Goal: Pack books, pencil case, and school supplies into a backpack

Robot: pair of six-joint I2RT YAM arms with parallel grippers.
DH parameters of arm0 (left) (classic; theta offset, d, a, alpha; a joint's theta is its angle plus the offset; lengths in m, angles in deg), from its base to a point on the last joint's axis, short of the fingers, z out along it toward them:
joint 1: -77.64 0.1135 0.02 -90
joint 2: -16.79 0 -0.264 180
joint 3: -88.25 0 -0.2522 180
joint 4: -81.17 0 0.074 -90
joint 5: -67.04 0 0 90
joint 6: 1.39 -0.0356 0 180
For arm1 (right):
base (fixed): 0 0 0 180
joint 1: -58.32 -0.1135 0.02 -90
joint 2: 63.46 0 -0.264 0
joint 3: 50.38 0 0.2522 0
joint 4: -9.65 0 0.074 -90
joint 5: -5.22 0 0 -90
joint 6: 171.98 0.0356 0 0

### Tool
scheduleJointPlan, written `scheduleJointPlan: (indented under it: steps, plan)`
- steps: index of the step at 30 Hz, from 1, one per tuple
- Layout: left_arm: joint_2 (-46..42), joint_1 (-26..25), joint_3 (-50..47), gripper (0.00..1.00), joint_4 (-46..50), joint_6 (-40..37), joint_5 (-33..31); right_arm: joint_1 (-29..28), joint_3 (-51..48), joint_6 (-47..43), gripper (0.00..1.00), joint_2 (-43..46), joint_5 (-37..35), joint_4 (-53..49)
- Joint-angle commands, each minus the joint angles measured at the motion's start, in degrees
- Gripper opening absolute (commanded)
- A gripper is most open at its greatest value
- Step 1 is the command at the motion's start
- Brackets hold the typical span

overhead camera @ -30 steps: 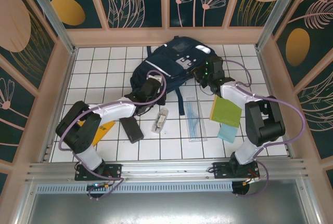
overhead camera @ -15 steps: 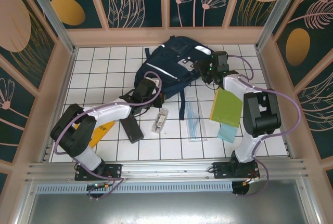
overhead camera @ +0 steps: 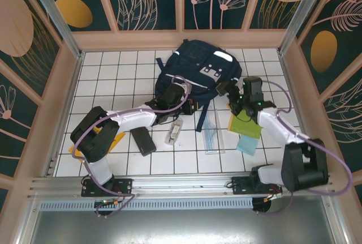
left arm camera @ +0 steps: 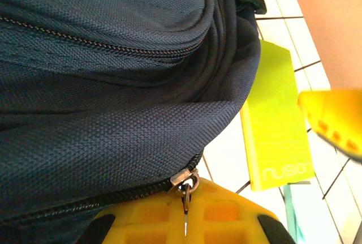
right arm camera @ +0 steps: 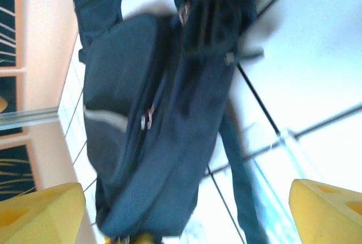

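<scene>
The navy backpack (overhead camera: 198,69) lies at the back of the tiled floor. My left gripper (overhead camera: 188,105) is at its near edge, shut on the metal zipper pull (left arm camera: 187,183), yellow fingers (left arm camera: 226,218) pressed together. My right gripper (overhead camera: 229,97) stands open beside the backpack's right side, fingertips (right arm camera: 325,210) wide apart with nothing between them. The yellow-green book (overhead camera: 245,125) lies partly under the right arm, with the light-teal pad (overhead camera: 246,145) just in front of it. The clear ruler set (overhead camera: 211,131), small clear tube (overhead camera: 174,131) and black pencil case (overhead camera: 143,141) lie in a row. The yellow-orange book (overhead camera: 115,142) peeks from under the left arm.
Wooden walls (overhead camera: 59,102) enclose the floor on three sides. A dark backpack strap (overhead camera: 199,115) trails toward the ruler set. A metal rail (overhead camera: 181,184) runs along the near edge by the arm bases.
My right gripper opened, let go of the backpack and drew back toward the near right. The left gripper moved right with the zipper pull, and the backpack shifted right.
</scene>
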Motion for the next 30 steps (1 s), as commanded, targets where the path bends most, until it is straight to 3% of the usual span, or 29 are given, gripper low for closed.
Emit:
scheduleJointPlan:
  steps: [1, 5, 11, 15, 17, 18, 20, 23, 24, 30]
  plan:
    - [0.07, -0.74, 3.33, 0.00, -6.23, 1.34, 1.06, -2.66, -6.24, 10.48, 0.90, 2.96, 4.66, 6.95]
    - [-0.99, -1.19, 2.38, 0.00, -4.62, 0.82, 1.61, -7.01, -8.48, 16.43, 0.88, 0.56, 3.15, 17.32]
    - [-3.51, -1.43, -0.79, 0.00, -1.26, 0.12, 0.57, -11.81, -7.00, 23.13, 0.85, -12.05, 3.80, 36.26]
    - [-5.53, -1.39, -2.00, 0.00, -0.15, 0.07, 0.77, -12.69, -2.11, 23.08, 0.79, -19.98, 3.74, 40.23]
    - [-5.86, -1.39, -1.96, 0.00, 0.98, -0.54, 0.68, -12.72, -1.42, 23.62, 0.64, -22.60, 3.94, 43.48]
    - [-6.04, -1.45, -2.00, 0.00, 1.80, -1.09, 0.34, -12.67, -1.51, 23.82, 0.47, -23.44, 3.58, 45.37]
    - [-6.47, -1.45, -1.90, 0.00, 3.84, -2.42, -1.04, -12.58, -1.48, 22.88, 0.26, -23.38, 2.30, 44.46]
    - [-7.41, -1.29, -1.54, 0.00, 8.24, -4.79, -6.15, -12.54, -1.15, 19.37, 0.04, -21.65, 0.76, 40.00]
    - [-7.78, -0.94, -1.68, 0.00, 9.67, -5.33, -8.05, -12.53, -1.31, 18.45, 0.00, -20.62, 0.12, 38.51]
    - [-8.95, 3.87, -3.79, 0.00, 16.55, -7.68, -10.34, -12.21, -1.17, 12.34, 0.00, -15.16, -3.30, 28.77]
